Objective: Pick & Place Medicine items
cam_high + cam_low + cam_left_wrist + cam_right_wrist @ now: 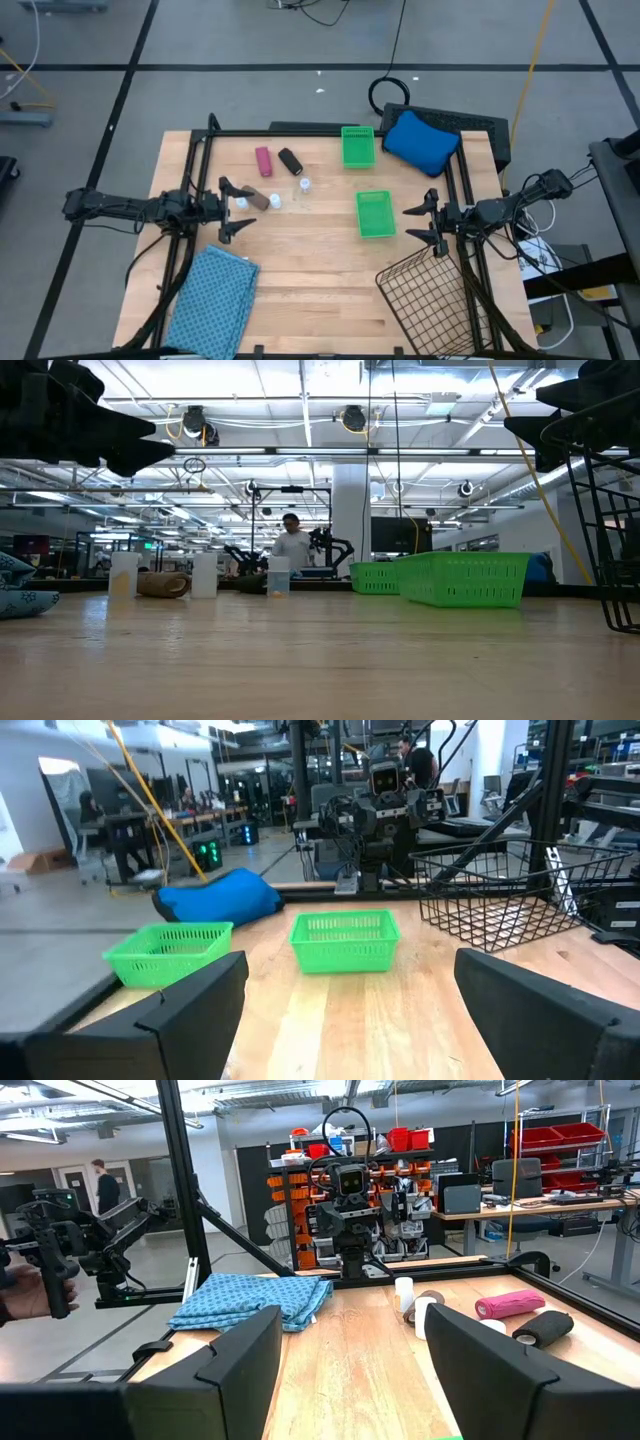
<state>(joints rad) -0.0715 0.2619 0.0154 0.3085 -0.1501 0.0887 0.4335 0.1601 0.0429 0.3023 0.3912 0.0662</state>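
Note:
On the wooden table lie a magenta cylinder (263, 161), a black cylinder (290, 161) and a brownish cylinder (258, 199), each on its side. Three small white vials (241, 203) (274, 200) (304, 185) stand near them. My left gripper (232, 210) is open and empty just left of the brownish cylinder and the nearest vial. My right gripper (425, 222) is open and empty to the right of the nearer green tray (375, 214). The right wrist view shows the magenta cylinder (510, 1302), the black cylinder (540, 1327) and a vial (403, 1292).
A second green tray (357, 146) stands at the far middle, with a blue cushion (420, 141) at the far right. A wire basket (430, 295) stands at the near right. A teal patterned cloth (212, 300) lies at the near left. A dark frame rims the table.

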